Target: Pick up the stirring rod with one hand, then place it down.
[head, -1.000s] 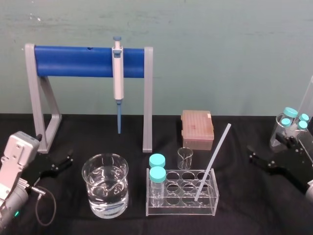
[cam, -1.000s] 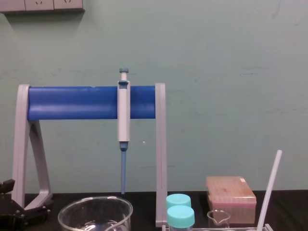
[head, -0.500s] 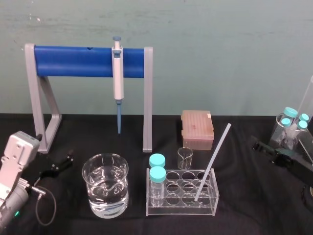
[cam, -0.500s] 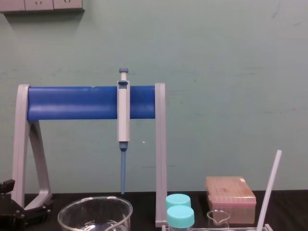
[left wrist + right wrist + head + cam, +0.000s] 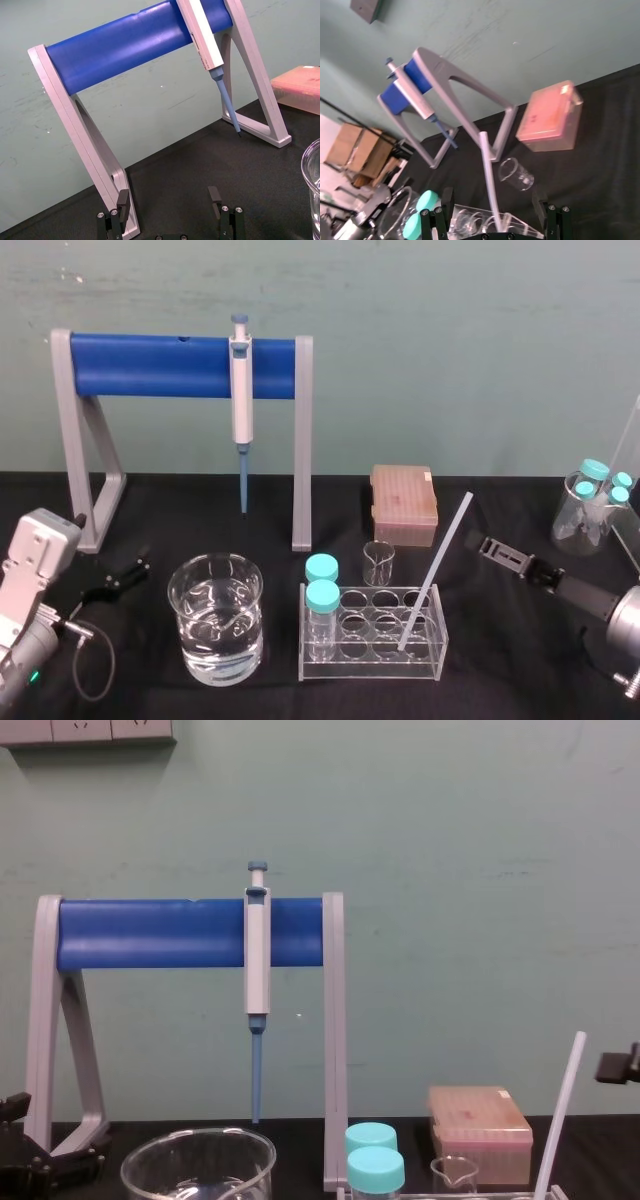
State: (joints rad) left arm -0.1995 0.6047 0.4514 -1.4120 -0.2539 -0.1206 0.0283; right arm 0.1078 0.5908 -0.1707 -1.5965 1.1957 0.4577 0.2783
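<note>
1. Fingers (image 5: 539,201) of right gripper (image 5: 497,550) spread wide, empty, near the stirring rod (image 5: 435,572), not touching it.
2. Rod leans in the right end of the tube rack (image 5: 372,590).
3. Step looks like approach. Next: close in, pinch upper shaft, lift along the lean.
4. Left gripper (image 5: 122,574) parked far left, fingers wide.

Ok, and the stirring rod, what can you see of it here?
The stirring rod is a thin, straight, translucent white stick. It stands tilted, its lower end in a right-hand hole of the clear tube rack, its top leaning up and to the robot's right. The right gripper, open, is just right of it, not touching.
</note>
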